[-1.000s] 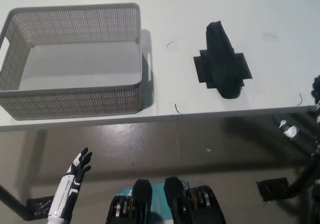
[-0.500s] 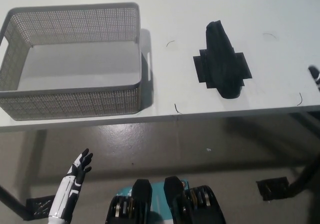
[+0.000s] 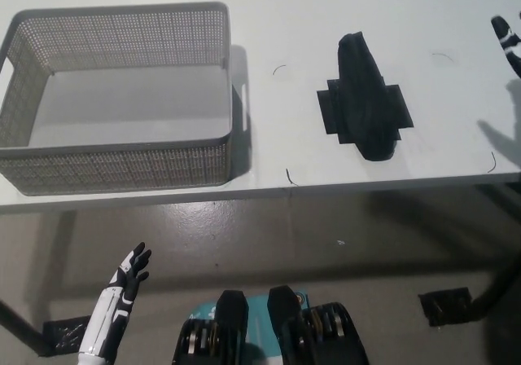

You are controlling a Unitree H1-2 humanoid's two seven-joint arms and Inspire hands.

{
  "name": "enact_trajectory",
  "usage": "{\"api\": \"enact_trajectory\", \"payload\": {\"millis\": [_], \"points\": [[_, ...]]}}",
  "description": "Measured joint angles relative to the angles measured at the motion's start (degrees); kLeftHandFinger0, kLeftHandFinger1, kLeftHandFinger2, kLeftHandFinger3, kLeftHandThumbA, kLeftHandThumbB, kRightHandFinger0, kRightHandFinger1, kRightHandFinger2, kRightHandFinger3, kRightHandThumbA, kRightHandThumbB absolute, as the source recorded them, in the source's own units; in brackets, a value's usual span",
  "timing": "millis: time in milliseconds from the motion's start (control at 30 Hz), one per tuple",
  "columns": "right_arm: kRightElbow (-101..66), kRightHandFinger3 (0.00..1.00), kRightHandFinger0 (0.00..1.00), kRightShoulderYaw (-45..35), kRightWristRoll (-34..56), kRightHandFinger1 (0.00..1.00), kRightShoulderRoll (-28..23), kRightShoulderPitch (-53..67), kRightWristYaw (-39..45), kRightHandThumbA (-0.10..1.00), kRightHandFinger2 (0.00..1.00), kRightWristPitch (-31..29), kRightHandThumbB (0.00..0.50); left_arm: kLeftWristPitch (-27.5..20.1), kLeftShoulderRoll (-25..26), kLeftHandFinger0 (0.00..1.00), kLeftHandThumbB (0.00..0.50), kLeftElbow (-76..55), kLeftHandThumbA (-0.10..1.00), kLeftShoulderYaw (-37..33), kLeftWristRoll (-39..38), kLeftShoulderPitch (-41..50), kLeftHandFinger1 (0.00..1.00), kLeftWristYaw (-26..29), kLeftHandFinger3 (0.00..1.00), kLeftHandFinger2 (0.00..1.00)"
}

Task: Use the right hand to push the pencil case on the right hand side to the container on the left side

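Head view: a white table (image 3: 285, 23) fills the upper half of the frame, its front edge running across just below the middle. On it, right of centre, lies the black pencil case (image 3: 364, 96), long axis running up and down the picture, resting on a flat dark patch (image 3: 329, 112) whose corners stick out on both sides of it. The case touches nothing else.

In the upper left stands the container (image 3: 122, 161) — a grey perforated basket with slotted handles, open at the top and showing only its pale bottom. Its right wall is well apart from the pencil case, with a bare strip of tabletop between them. Only a few thin dark threads lie on that strip: one near the top (image 3: 278, 68), one at the table's front edge (image 3: 288, 176). More threads sit toward the right edge (image 3: 440, 55).

The black right hand (image 3: 506, 37) shows only as a small part at the upper right edge of the frame, above the table and well to the right of the pencil case, not touching it; whether its fingers are spread or closed cannot be told. Its shadow falls on the tabletop just below it.

The white left hand (image 3: 129, 271) rests at the lower left, below the table's edge over the grey floor (image 3: 342, 218), fingers apart and holding nothing.
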Motion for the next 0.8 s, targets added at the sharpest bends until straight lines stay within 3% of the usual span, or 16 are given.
{"api": "enact_trajectory", "payload": {"millis": [300,333,433,567,733,800], "points": [[12.44,1.00,1.00,0.61,-0.16,1.00,1.24,-5.33,1.29,1.00,1.00,-0.81,0.346,-0.01,0.01,1.00,0.500,-0.20,1.00,0.01,-0.12,0.18,1.00,-0.17,1.00,1.00],[14.18,1.00,1.00,0.61,-0.15,1.00,1.41,-6.16,1.31,1.00,1.00,-1.11,0.324,-0.01,0.01,1.00,0.500,-0.21,1.00,0.01,-0.17,0.21,1.00,-0.20,1.00,1.00],[19.00,1.00,1.00,0.55,0.01,1.00,1.88,-8.82,1.53,1.00,1.00,-1.31,0.365,-0.01,0.00,1.00,0.500,-0.50,1.00,-0.02,-0.26,0.34,1.00,-0.48,1.00,1.00],[26.34,1.00,1.00,0.25,0.19,1.00,2.19,-12.26,2.47,1.00,1.00,-1.74,0.332,0.00,0.01,1.00,0.500,-1.06,1.00,-0.02,-0.32,0.57,1.00,-0.65,1.00,1.00],[31.42,1.00,1.00,-0.75,0.88,1.00,2.83,-14.44,3.44,1.00,1.00,-2.51,0.329,-0.01,0.01,1.00,0.500,-1.19,1.00,0.05,-0.30,0.65,1.00,-0.65,1.00,1.00],[33.01,1.00,1.00,-1.13,1.19,1.00,3.24,-15.19,3.76,1.00,1.00,-2.67,0.350,-0.01,0.01,1.00,0.500,-1.21,1.00,0.09,-0.28,0.66,1.00,-0.65,1.00,1.00]]}}
